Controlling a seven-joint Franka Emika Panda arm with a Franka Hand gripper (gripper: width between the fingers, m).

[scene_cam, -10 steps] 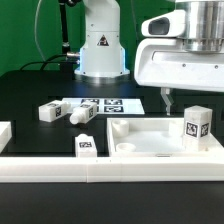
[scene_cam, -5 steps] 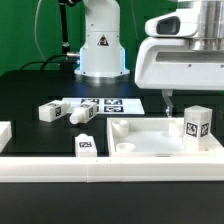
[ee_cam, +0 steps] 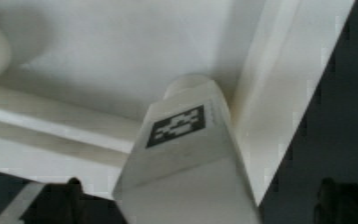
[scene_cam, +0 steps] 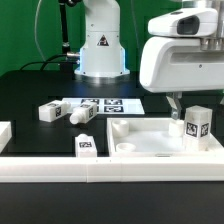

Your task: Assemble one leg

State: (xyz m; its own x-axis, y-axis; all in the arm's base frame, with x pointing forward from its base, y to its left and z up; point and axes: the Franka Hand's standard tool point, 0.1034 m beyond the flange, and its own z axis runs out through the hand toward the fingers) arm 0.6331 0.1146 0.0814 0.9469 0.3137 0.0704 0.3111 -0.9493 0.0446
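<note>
A white leg [scene_cam: 197,124] with a black-and-white tag stands upright in the near right corner of the white tray-like tabletop [scene_cam: 150,128]. My gripper [scene_cam: 190,105] hangs just above it, at the exterior view's right. In the wrist view the leg [ee_cam: 185,150] rises between my two dark fingertips [ee_cam: 60,200], with a gap on each side. The gripper [ee_cam: 202,205] is open and holds nothing. Three more legs lie loose: two on the black table [scene_cam: 50,110] [scene_cam: 80,115] and one at the front [scene_cam: 87,146].
The marker board [scene_cam: 103,103] lies flat behind the loose legs. The robot's white base [scene_cam: 100,45] stands at the back. A long white rail [scene_cam: 110,166] runs along the front, and a white piece [scene_cam: 5,131] sits at the exterior view's left edge.
My gripper has turned in place over the upright leg. The legs and the tabletop have not moved.
</note>
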